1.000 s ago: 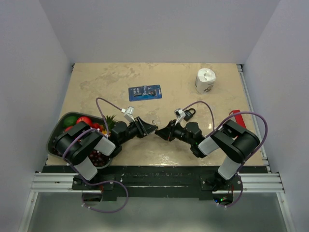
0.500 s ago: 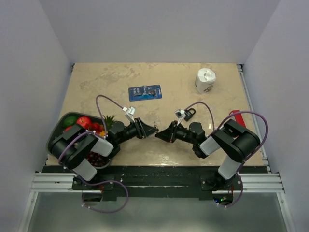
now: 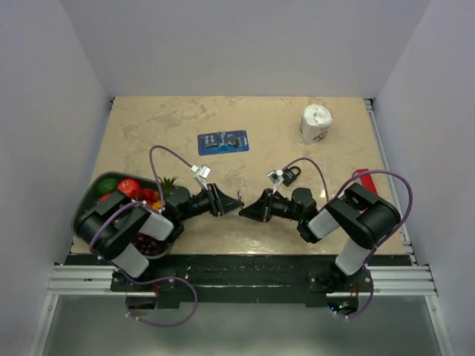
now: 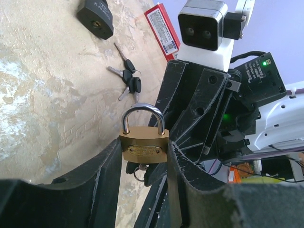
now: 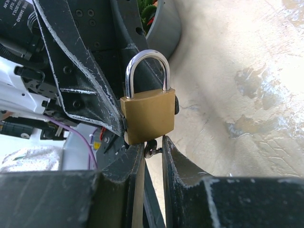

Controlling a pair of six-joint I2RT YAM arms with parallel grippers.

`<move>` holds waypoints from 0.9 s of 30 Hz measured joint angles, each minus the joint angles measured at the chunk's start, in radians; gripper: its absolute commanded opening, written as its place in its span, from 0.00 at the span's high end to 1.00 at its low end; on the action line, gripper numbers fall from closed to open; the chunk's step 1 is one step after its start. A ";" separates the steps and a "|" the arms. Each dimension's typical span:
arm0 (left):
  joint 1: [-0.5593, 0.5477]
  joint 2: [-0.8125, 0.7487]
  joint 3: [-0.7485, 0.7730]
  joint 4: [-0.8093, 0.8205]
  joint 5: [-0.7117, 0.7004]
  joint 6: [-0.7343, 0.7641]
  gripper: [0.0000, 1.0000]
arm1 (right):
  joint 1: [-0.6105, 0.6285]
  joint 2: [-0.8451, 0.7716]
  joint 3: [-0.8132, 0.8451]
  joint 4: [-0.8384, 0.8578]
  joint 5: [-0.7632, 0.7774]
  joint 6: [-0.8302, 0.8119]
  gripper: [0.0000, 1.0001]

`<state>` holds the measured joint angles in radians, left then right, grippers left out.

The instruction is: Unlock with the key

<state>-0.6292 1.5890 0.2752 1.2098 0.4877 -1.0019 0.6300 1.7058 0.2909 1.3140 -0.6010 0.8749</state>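
Note:
My left gripper (image 4: 142,152) is shut on a small brass padlock (image 4: 143,148) and holds it by its sides, shackle up, above the table. From the other side my right gripper (image 5: 153,142) is shut on a tiny silver key (image 5: 152,148) at the padlock's underside (image 5: 148,116). In the top view the two grippers, left (image 3: 234,201) and right (image 3: 246,211), meet tip to tip at the table's middle front. Other keys (image 4: 128,78), a bunch with black heads, lie untouched on the table. Just beyond them sits a black padlock (image 4: 95,19).
A grey bowl (image 3: 83,215) of fruit stands at the left front beside the left arm. A blue card (image 3: 223,141) lies mid-table and a white roll (image 3: 315,124) at the back right. A red box (image 3: 364,180) lies by the right edge.
Both grippers have drifted slightly toward the near edge, still joined at the brass padlock. Neither grip has changed.

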 measured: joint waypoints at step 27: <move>-0.035 -0.274 0.127 -0.620 -0.240 0.071 1.00 | -0.002 -0.326 0.003 -0.225 0.199 -0.286 0.55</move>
<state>-0.6643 1.3155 0.4023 0.5896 0.2478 -0.9314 0.6285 1.3796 0.2935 1.0885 -0.4023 0.5884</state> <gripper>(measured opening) 0.419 0.458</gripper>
